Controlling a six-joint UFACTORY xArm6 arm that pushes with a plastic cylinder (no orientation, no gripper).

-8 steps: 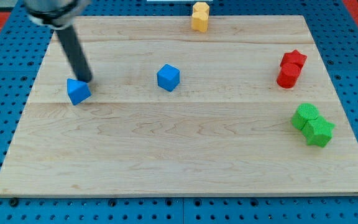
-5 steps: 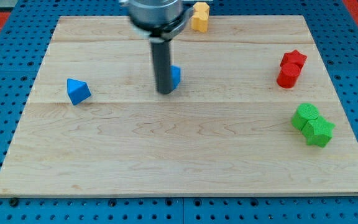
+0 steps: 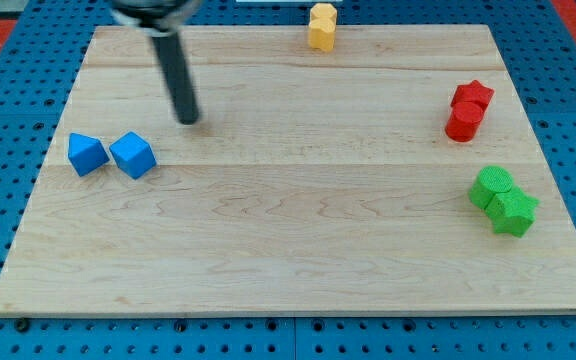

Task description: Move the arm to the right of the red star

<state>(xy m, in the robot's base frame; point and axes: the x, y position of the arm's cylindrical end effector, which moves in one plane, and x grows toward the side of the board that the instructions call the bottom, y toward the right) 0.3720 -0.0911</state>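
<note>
The red star (image 3: 473, 94) sits near the board's right edge, touching a red cylinder (image 3: 462, 123) just below it. My tip (image 3: 187, 120) is far to the left of the star, in the board's upper left part. It stands above and to the right of two blue blocks: a blue cube (image 3: 132, 155) and a blue block (image 3: 87, 154) beside it at the left. The tip touches neither.
A yellow block (image 3: 322, 26) stands at the board's top edge. Two green blocks (image 3: 503, 201) sit together at the right, below the red ones. The wooden board (image 3: 298, 270) lies on a blue pegboard.
The tip went right to the blue cube, then swept back left. The blue cube now sits beside the other blue block at the left, which has also shifted left.
</note>
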